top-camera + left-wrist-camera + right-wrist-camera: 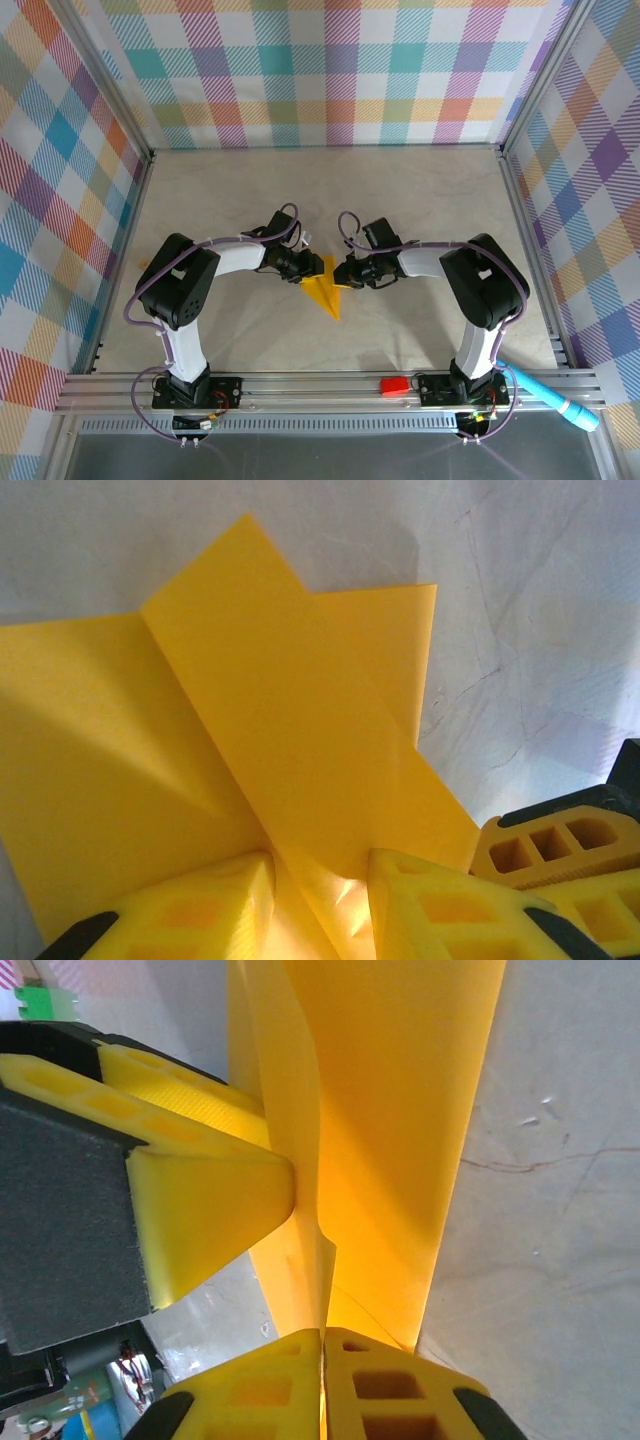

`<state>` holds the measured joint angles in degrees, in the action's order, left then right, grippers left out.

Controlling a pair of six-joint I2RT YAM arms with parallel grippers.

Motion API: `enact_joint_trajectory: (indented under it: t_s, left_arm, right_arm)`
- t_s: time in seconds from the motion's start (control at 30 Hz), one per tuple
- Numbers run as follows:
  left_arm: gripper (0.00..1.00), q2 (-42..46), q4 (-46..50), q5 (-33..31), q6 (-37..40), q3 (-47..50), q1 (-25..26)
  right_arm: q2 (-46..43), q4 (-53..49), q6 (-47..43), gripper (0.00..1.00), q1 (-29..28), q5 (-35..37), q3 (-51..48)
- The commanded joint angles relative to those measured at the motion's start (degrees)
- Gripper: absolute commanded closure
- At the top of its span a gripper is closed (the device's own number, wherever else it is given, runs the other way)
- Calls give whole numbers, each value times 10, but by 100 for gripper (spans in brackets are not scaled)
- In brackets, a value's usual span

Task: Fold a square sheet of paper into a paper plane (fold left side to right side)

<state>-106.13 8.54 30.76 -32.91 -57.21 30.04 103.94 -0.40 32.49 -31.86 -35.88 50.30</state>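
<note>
Pinching the paper plane [322, 290] on a plaid-walled table [300, 190]: right end effector [322, 1345]; left end effector [320, 880] parted.

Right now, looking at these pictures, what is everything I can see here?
paper plane: one, yellow-orange, part-folded, mid-table between the two tools
block: one, red, on the metal rail beside the right arm's base
pen-like cylinder: one, light blue, at the rail's right end
table: one, beige, under everything
walls: three, pastel checked, around the table
metal rail: one, silver, along the near edge
left arm: one, black and white, bolted to the rail
right arm: one, black and white, bolted to the rail
left tool: one, yellow fingers, apart with paper between them
right tool: one, yellow fingers, shut on the paper plane
</note>
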Motion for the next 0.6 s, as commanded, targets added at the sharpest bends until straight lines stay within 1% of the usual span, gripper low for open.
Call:
enact_joint_trajectory:
  t_s: [0.0,0.57]
  left_arm:
    - [68,-12,42,-28,9,3,5]
    - [68,-12,41,-28,10,4,5]
  right_arm:
    - [15,-38,-24,90,-4,22,20]
    - [40,-68,-36,92,-12,51,40]
